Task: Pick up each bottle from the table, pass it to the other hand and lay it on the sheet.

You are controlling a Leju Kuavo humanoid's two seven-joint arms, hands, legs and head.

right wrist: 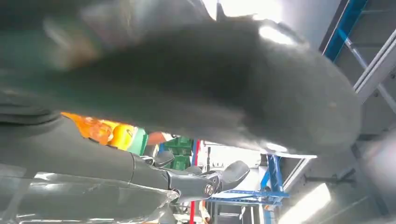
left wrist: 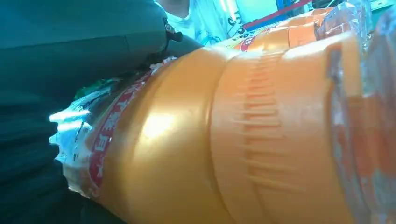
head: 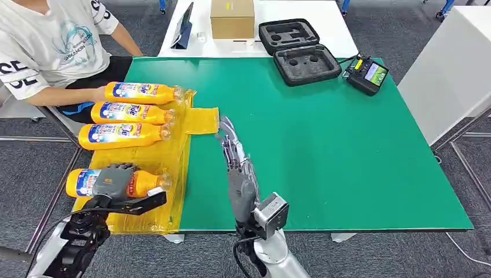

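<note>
Four orange bottles lie on the yellow sheet at the table's left edge. My left hand is wrapped over the nearest bottle, which lies on the sheet's front part; up close, its orange body sits against my dark fingers. Three more bottles lie side by side farther back. My right hand stretches flat over the green table, holding nothing, fingertips near the sheet's tab. Its grey thumb looms large in the right wrist view.
A person sits at the far left, forearm beside the farthest bottle. At the back stand a cardboard box, an open black foam case, a handheld controller and a tablet.
</note>
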